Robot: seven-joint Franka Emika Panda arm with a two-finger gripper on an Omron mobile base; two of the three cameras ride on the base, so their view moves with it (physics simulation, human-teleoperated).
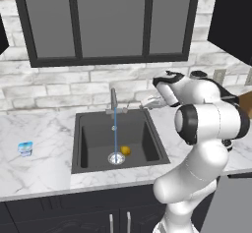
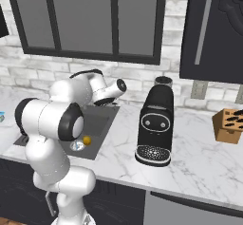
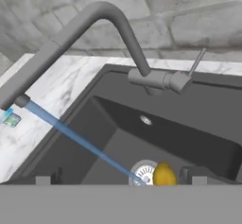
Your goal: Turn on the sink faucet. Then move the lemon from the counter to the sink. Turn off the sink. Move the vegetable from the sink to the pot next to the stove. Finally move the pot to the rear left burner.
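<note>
The sink faucet stands behind the dark sink with a blue stream of water running from its spout down to the drain. The yellow lemon lies on the basin floor right beside the drain ring, and shows too as lemon and lemon. My gripper hovers open and empty above the sink's back right corner, just right of the faucet and facing it. The lever handle points up, ahead of my gripper. The pot and stove are out of view.
A small blue-and-white cup stands on the white marble counter left of the sink. A black coffee machine and a wooden knife block stand on the counter to the right. Dark wall cabinets hang above.
</note>
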